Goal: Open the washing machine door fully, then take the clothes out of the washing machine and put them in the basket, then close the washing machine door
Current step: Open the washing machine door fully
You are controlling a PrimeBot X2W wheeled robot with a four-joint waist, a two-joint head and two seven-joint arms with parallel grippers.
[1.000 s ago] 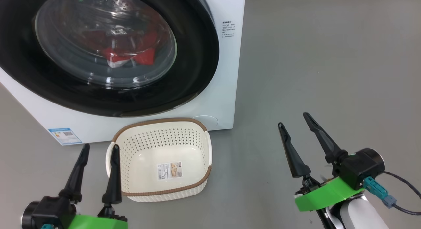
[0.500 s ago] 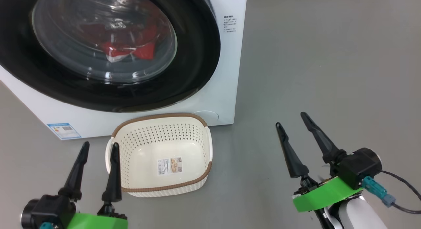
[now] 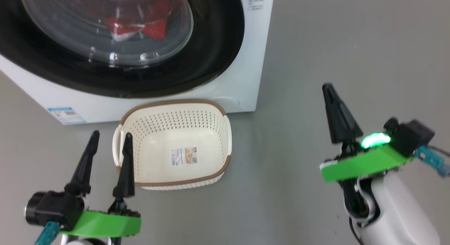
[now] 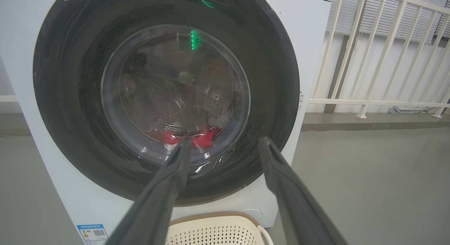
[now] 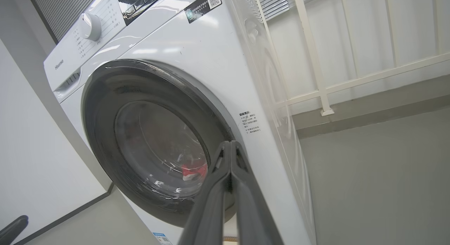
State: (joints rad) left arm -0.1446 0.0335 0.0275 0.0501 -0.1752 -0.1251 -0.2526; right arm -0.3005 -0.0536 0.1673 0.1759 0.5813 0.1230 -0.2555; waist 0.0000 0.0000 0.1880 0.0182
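**A:** How far along is the job?

**B:** At its very start, I'd judge. The round washing machine door (image 4: pixel 165 97), a glossy black rim around a bulging clear glass bowl, lies shut against the front of the big white box-shaped washing machine (image 5: pixel 211 62). Nothing is out yet. The soft red clothes (image 3: pixel 154 27), with a bit of white among them, lie behind the glass, low in the perforated steel drum (image 4: pixel 158 115).

**A:** And the basket?

**B:** The small cream-white perforated plastic basket (image 3: pixel 168 102) with the brown woven-look rim stands on the grey floor (image 3: pixel 316 44), just in front of the machine and below the door. It is empty but for a paper label (image 3: pixel 184 156) on its bottom. So opening, unloading and closing are all left to do.

**A:** The arms?

**B:** The left gripper (image 3: pixel 111 134) hangs by the basket's left end, on the near side, its fingers apart and holding nothing. The right gripper (image 3: pixel 329 92) is out to the right over bare floor, well apart from the machine, its fingers pressed together on nothing.

**A:** What can't you make out?

**B:** The head view cuts off the upper part of the door, and I cannot tell where a handle or catch sits on the rim. Reflections and the curve of the glass blur the clothes, so I cannot say how many pieces there are. The right gripper is smeared in the head view, but its wrist view shows the two fingers meeting plainly.
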